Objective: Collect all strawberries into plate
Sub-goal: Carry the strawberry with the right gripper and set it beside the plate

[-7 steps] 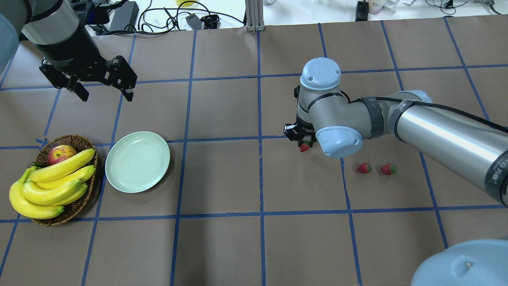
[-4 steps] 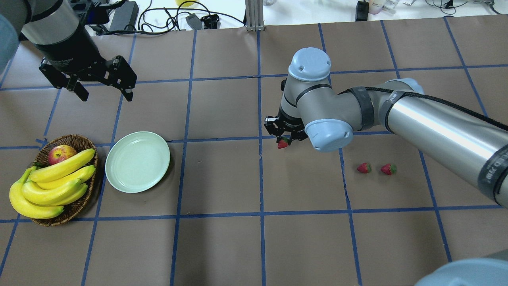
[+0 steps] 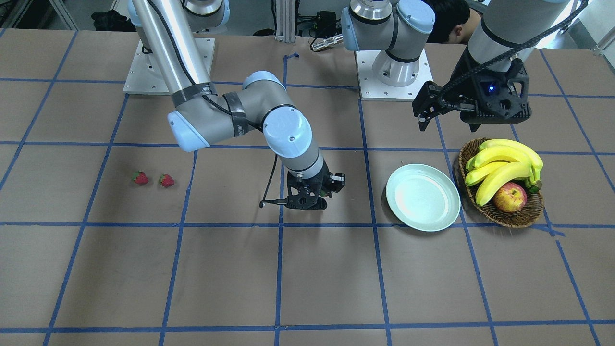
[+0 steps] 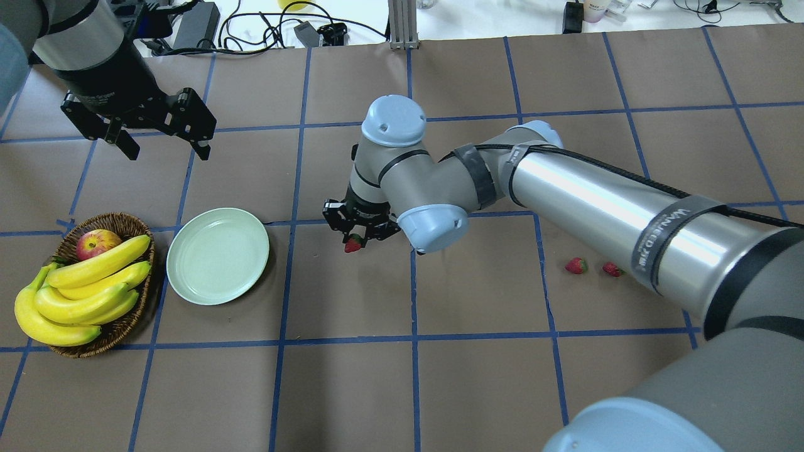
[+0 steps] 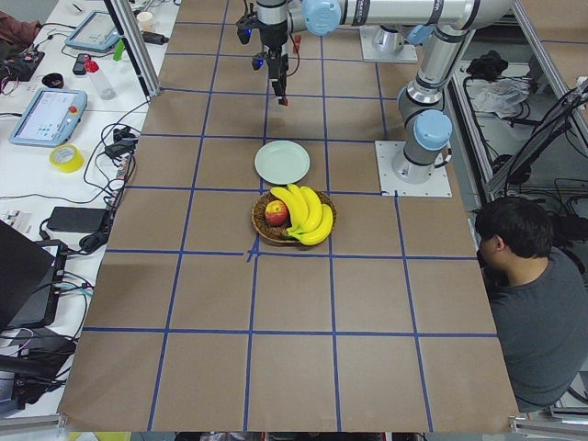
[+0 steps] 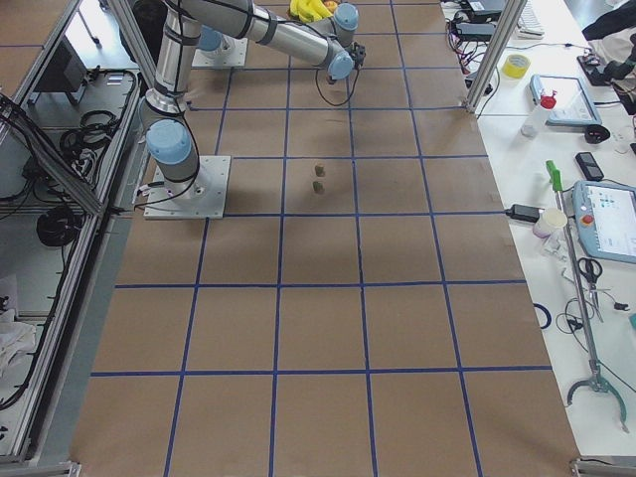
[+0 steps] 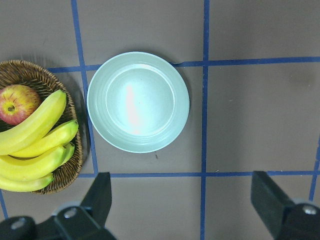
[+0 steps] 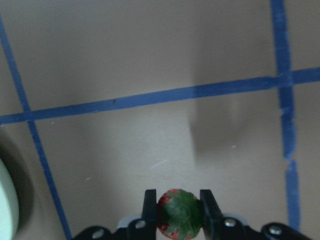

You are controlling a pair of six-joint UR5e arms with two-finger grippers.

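Note:
My right gripper [image 4: 353, 242] is shut on one strawberry [image 4: 353, 244], held above the table about a tile to the right of the plate [image 4: 217, 255]. In the right wrist view the strawberry [image 8: 180, 214] sits between the two fingers, green cap up. Two more strawberries [image 4: 575, 265] [image 4: 610, 269] lie on the table far to the right, the second partly hidden by my right arm. The pale mint plate holds nothing. My left gripper [image 4: 168, 152] is open and holds nothing, hovering beyond the plate; its wrist view looks down on the plate [image 7: 138, 101].
A brown wicker basket [image 4: 119, 329] with several bananas [image 4: 81, 295] and an apple [image 4: 97, 243] stands directly left of the plate. My right arm [image 4: 584, 201] stretches across the table's right half. Cables and gear lie beyond the far edge.
My right gripper has carried the strawberry to the left, toward the plate. The left arm and the two loose strawberries have not moved.

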